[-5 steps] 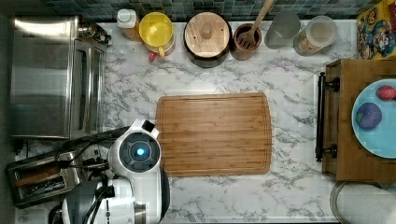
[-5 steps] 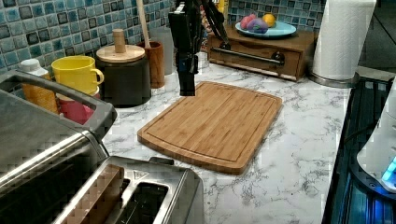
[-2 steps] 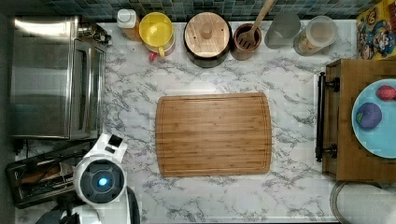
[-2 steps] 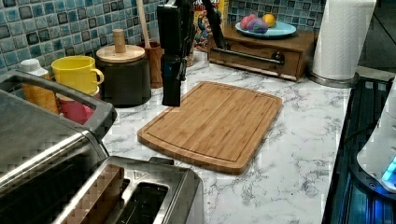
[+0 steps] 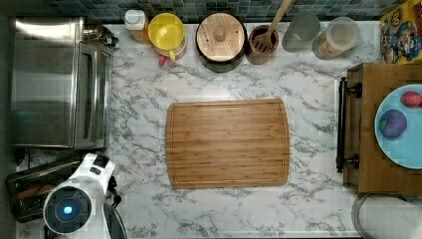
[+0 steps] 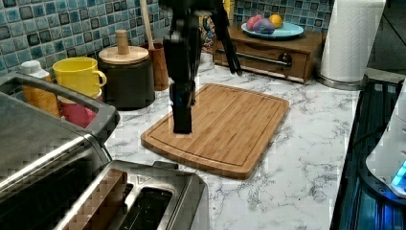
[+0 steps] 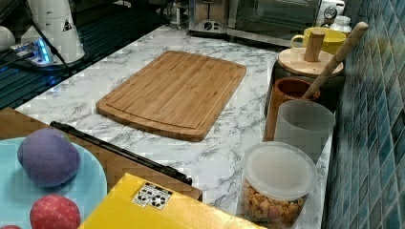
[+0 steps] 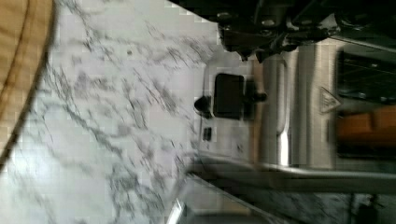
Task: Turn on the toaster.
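Observation:
The toaster (image 6: 158,201) is a shiny steel pop-up one in the left view's near corner, with bread in one slot. In the top view the toaster (image 5: 25,191) lies at the lower left, partly under my white arm (image 5: 69,209). My black gripper (image 6: 182,125) hangs closed and empty above the counter by the cutting board's near corner, a short way off the toaster. The wrist view faces the toaster's end (image 8: 233,121), where the black lever (image 8: 229,95) sits between two small knobs, and my gripper (image 8: 252,55) is just off it, not touching.
A large steel toaster oven (image 5: 54,82) stands right beside the toaster. The bamboo cutting board (image 5: 226,143) fills the counter's middle. A yellow mug (image 5: 166,31), dark canister (image 5: 220,34) and utensil holder (image 5: 262,44) line the tiled wall. A wooden stand (image 5: 370,127) holds a blue fruit plate.
My arm has swung off the cutting board's edge toward the toaster, to the top view's lower left. In the left view the gripper has come nearer.

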Controlling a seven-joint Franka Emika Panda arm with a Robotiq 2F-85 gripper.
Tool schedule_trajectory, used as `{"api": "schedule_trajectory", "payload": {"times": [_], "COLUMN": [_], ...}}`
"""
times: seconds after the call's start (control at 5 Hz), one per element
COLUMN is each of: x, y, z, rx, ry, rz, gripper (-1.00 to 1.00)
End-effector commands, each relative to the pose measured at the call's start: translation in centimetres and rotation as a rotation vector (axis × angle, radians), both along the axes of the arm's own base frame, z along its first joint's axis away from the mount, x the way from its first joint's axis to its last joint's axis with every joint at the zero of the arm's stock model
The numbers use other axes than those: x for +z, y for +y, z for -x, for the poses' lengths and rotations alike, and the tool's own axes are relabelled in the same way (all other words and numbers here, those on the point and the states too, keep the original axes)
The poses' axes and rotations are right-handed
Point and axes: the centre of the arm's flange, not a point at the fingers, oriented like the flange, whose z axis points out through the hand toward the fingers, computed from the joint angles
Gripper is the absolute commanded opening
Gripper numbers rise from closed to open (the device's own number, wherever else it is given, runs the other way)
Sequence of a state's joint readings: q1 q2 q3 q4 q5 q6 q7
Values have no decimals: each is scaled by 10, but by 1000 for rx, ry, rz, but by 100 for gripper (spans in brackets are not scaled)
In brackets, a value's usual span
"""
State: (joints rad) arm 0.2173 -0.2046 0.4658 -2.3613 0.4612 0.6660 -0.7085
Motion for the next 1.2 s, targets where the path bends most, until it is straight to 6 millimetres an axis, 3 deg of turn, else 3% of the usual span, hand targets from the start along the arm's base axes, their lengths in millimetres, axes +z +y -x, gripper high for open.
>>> {"api": "schedule_trajectory", "payload": {"times": [0.2,1.2], "x": [16,-15], "y": [6,31], "z": [-17,-46], "rx": [-253,-223], "ry": [-89,-30], "rz": [-96,-23], "gripper": [-100,-100]}}
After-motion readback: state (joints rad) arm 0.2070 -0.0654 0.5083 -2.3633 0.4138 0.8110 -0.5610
